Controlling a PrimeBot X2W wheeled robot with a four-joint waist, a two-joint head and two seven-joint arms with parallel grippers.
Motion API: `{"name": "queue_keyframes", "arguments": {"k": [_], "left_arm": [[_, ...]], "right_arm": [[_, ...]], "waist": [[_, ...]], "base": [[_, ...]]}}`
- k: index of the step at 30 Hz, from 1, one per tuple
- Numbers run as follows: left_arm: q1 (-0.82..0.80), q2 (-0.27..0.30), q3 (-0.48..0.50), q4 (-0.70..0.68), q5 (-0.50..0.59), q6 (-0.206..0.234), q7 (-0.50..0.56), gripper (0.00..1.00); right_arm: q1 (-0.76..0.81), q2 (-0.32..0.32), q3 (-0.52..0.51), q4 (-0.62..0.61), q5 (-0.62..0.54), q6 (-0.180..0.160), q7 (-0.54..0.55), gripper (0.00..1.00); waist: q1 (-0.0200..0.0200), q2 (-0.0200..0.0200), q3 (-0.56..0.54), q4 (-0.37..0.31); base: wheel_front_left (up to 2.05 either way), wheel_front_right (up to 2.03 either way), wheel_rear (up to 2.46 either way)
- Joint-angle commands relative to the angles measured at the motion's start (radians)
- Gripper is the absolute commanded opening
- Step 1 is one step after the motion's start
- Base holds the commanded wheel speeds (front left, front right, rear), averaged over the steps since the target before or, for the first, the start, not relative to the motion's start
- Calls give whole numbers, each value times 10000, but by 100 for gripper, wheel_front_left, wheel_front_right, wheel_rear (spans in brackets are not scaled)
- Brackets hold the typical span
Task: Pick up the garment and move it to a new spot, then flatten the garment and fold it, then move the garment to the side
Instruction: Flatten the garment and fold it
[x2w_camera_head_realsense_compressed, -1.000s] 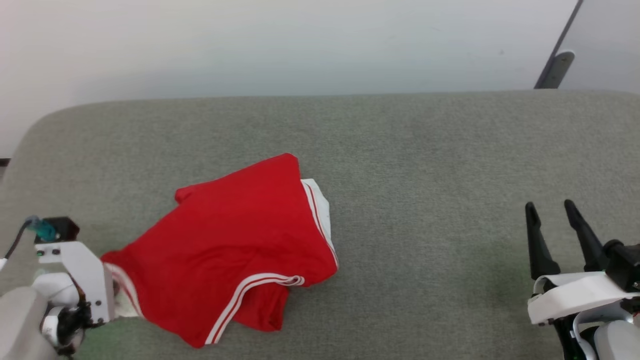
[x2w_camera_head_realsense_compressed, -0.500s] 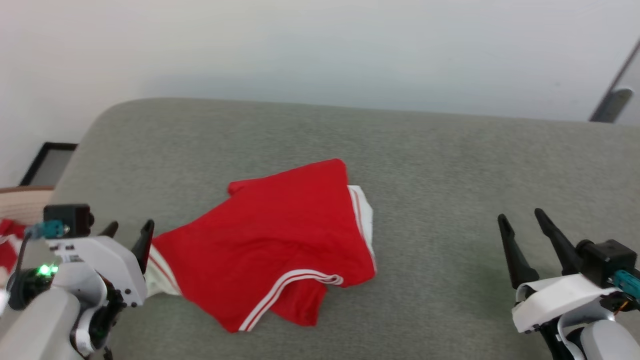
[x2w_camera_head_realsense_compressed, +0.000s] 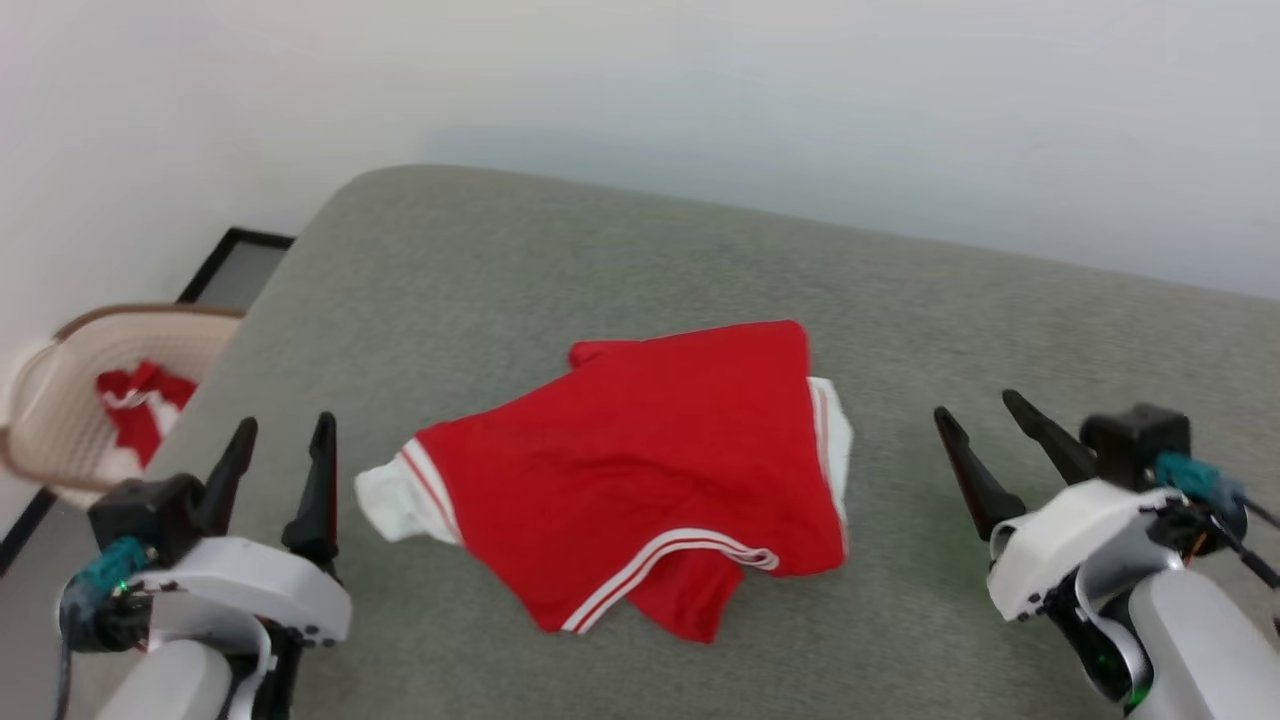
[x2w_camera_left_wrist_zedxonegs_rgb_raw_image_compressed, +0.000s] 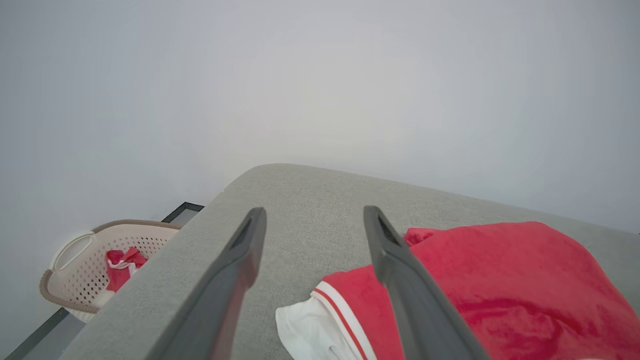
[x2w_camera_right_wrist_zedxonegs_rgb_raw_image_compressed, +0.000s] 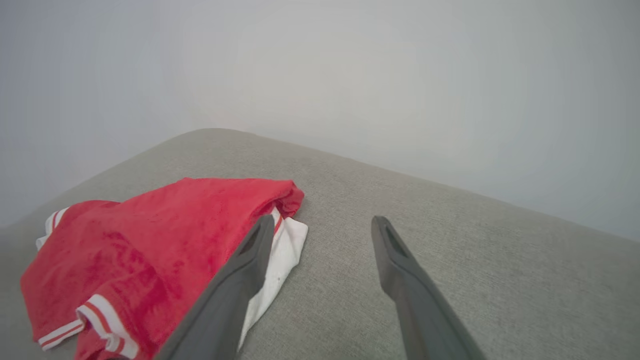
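Both sets of jaws are standing spread wide and are holding nothing. On the left jaws, the fingers (x2w_camera_head_realsense_compressed: 320, 490) are pointing up the head view at the lower left. On the right jaws, the fingers (x2w_camera_head_realsense_compressed: 970, 470) are angling up and left at the lower right.

The garment (x2w_camera_head_realsense_compressed: 640, 460) is lying between them on the grey cushion (x2w_camera_head_realsense_compressed: 600, 270), roughly mid-surface, free of both arms. It is lying mostly flat but rumpled, red side up. A double white stripe (x2w_camera_head_realsense_compressed: 660, 570) is running along the near hem, and a red flap is poking out from under that hem. A white panel (x2w_camera_head_realsense_compressed: 395, 500) is sticking out at the end nearest the left jaws, edged with two more stripes. Another strip of white is showing along the opposite edge, on the right-jaws side.

I am seeing the left fingers near that white panel but apart from it. In the left wrist view, bare cushion and the white corner are showing in the gap. The right fingers are sitting well apart from the garment's far edge. In the right wrist view, one finger is crossing in front of the white strip, and I cannot tell any contact there.

Off the cushion's left corner, a beige perforated basket (x2w_camera_head_realsense_compressed: 60, 400) is sitting lower down, holding a small wad of red-and-white cloth (x2w_camera_head_realsense_compressed: 135, 400). A pale wall (x2w_camera_head_realsense_compressed: 700, 100) is rising behind the cushion.
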Motion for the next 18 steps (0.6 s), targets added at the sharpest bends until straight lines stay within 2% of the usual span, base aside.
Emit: {"name": "queue_keyframes", "arguments": {"k": [1, 7, 12, 13, 18], "left_arm": [[122, -167, 131, -185, 100, 41, -134, 100], [399, -757, 515, -567, 595, 82, -259, 100], [506, -1293, 988, -897, 1095, -194, -249, 100], [556, -1575, 1220, -935, 1282, -348, -251, 100], [556, -2168, 1748, -912, 1806, -796, -253, 100]], "right_arm": [[-222, -149, 184, 143, 101, -11, 194, 100], [-1063, -459, 861, 897, 574, -12, 1224, 100], [-1537, -658, 1398, 1431, 847, -12, 1953, 100], [-1745, -714, 1561, 1754, 967, -12, 2274, 100], [-2044, -747, 1895, 2499, 1107, -12, 2853, 100]], "waist": [[0, -1, 257, 475], [0, -1, 635, 1048], [0, -1, 910, 1363], [0, -1, 1020, 1482], [0, -1, 1200, 1707]], "base": [[0, 0, 0], [0, 0, 0], [0, 0, 0], [0, 0, 0], [0, 0, 0]]}}
